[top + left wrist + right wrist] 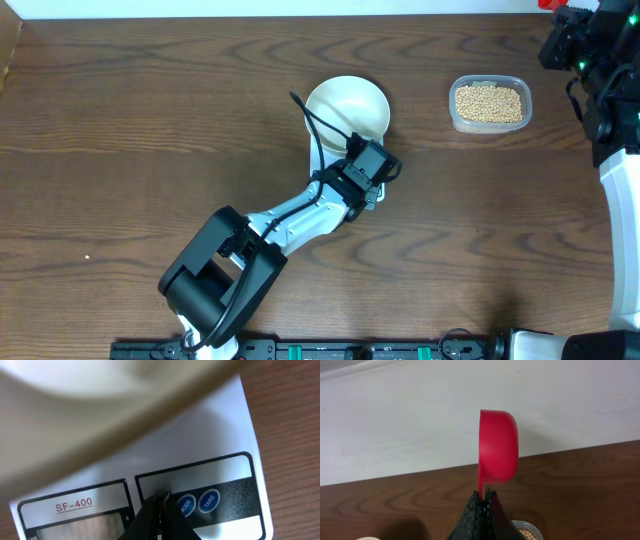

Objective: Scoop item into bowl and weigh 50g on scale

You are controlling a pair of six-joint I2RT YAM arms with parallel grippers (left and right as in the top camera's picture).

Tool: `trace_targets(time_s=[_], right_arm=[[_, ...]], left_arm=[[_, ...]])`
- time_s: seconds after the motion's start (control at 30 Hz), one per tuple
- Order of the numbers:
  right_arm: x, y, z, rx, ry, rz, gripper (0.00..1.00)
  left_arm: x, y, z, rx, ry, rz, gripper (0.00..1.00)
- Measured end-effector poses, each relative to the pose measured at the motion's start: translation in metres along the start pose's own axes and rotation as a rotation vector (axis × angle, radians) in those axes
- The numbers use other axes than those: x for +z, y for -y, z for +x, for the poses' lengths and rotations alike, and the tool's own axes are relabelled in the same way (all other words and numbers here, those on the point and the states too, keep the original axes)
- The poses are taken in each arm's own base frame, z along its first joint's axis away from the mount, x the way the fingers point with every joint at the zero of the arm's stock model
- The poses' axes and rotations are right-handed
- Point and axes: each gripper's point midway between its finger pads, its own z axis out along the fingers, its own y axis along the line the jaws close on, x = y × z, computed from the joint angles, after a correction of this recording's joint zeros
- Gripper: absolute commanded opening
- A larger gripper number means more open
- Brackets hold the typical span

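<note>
Your left gripper [161,497] sat pinched closed, tips on SF-400 scale [220,440] panel beside blue MODE button [185,504]. White bowl [347,108] rested on scale. Soybeans [489,103] lay in clear tub [489,126], right of bowl. Your right gripper [483,493] clamped handle of red scoop [498,445], well right of bowl, beyond tub.
</note>
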Motion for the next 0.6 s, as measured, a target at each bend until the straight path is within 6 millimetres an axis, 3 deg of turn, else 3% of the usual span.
trace_targets(time_s=[0.6], right_arm=[[0.0,-0.0001,-0.0001,0.0,0.0,-0.001,0.01]], left_arm=[[0.0018,0.0013,-0.0036,0.008,0.006,-0.021,0.07]])
